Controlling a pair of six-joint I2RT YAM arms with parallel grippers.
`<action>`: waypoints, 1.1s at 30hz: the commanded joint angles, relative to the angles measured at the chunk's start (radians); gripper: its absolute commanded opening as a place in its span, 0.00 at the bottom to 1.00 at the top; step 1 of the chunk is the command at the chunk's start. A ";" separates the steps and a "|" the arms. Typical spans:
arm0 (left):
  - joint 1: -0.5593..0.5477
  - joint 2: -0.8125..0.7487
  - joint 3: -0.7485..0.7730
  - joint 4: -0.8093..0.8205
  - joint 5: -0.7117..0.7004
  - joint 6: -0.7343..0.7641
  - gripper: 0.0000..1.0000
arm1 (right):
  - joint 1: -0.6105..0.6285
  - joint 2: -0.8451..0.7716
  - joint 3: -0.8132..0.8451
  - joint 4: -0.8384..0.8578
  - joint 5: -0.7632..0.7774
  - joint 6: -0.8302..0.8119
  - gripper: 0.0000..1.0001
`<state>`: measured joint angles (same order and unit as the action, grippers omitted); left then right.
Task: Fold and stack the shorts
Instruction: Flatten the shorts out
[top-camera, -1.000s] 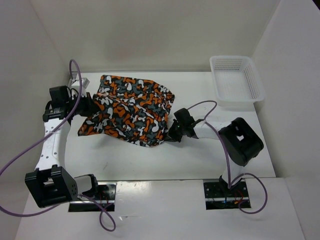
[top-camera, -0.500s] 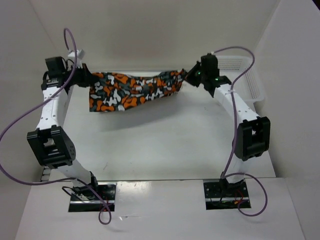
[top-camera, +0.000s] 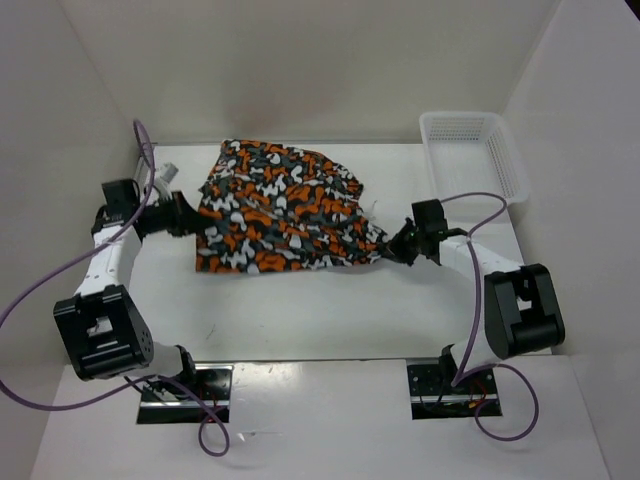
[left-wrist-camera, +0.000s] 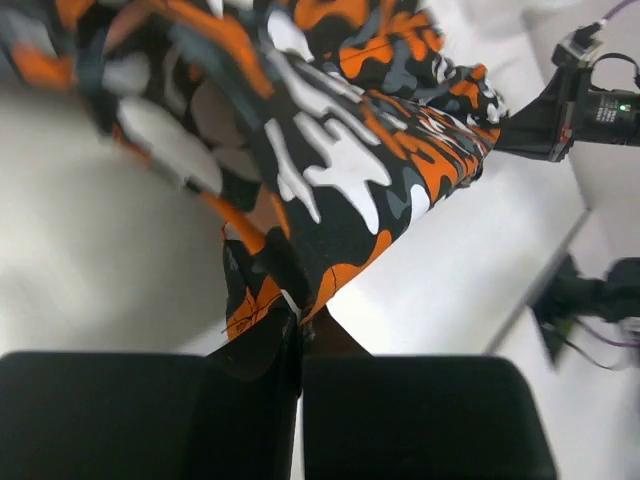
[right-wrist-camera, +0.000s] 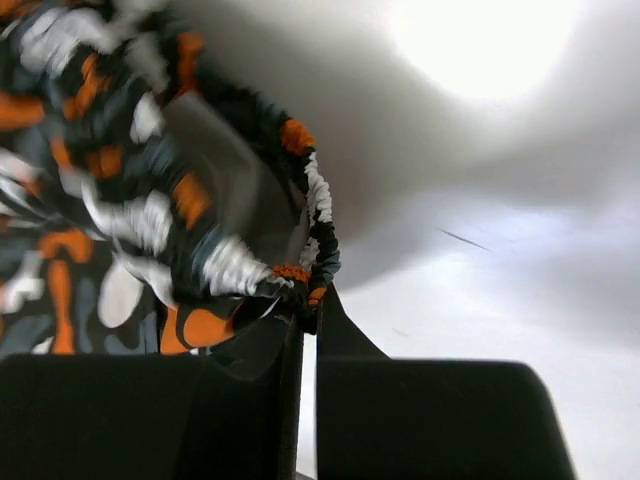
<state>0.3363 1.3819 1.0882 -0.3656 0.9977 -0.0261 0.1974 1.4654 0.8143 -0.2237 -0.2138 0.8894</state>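
The camouflage shorts (top-camera: 280, 208) in orange, white, grey and black lie spread on the white table, stretched between my two grippers. My left gripper (top-camera: 186, 216) is shut on the shorts' left edge; the left wrist view shows the fabric (left-wrist-camera: 320, 170) pinched at its fingertips (left-wrist-camera: 297, 325). My right gripper (top-camera: 395, 245) is shut on the shorts' right corner; the right wrist view shows the gathered waistband (right-wrist-camera: 318, 215) held at its tips (right-wrist-camera: 308, 318). My right gripper is low, near the table; my left gripper is raised above it.
A white plastic mesh basket (top-camera: 472, 163) stands at the back right corner. White walls enclose the table on the left, back and right. Purple cables loop off both arms.
Both arms came down and toward the near side from holding the shorts stretched in the air. The shorts now lie spread on the table, still held at both ends.
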 joint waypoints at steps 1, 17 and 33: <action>0.049 -0.004 -0.122 -0.038 -0.022 0.026 0.00 | -0.041 -0.077 -0.059 -0.009 0.103 0.010 0.00; -0.016 -0.276 -0.275 -0.228 -0.449 0.026 0.81 | -0.041 -0.007 -0.007 0.000 0.074 -0.003 0.00; -0.230 -0.285 -0.459 -0.013 -0.676 0.026 0.69 | -0.041 0.026 0.003 0.023 0.045 -0.003 0.00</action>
<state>0.1177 1.0718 0.6182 -0.5049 0.3595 -0.0021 0.1608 1.4872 0.7742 -0.2386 -0.1673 0.8921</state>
